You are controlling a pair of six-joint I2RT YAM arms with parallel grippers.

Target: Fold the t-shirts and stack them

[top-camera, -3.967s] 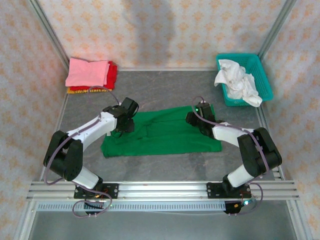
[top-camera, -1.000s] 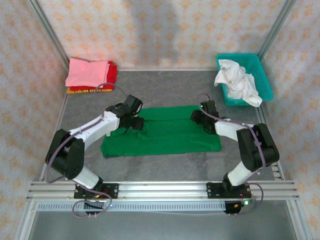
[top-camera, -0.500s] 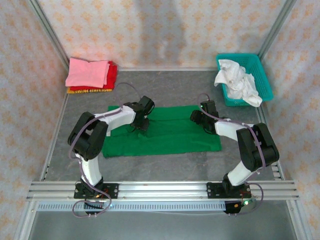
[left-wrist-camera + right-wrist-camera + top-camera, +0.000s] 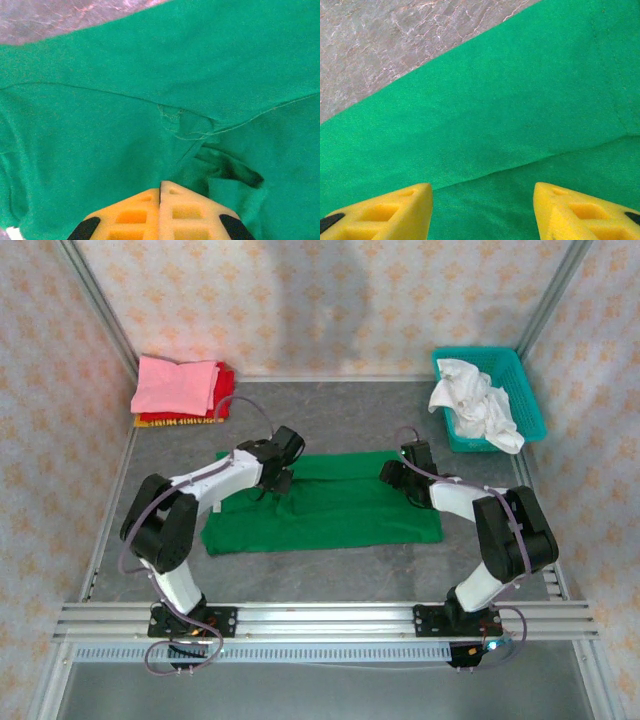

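Your left claw (image 4: 160, 186) is closed tight over the green t-shirt (image 4: 340, 510) on the worktop (image 4: 350, 415); your right claw (image 4: 482, 192) spreads wide above its far edge.

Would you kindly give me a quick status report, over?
Left gripper shut at a green t-shirt crease. Right gripper open over its far edge. Folded stack, basket: well apart.
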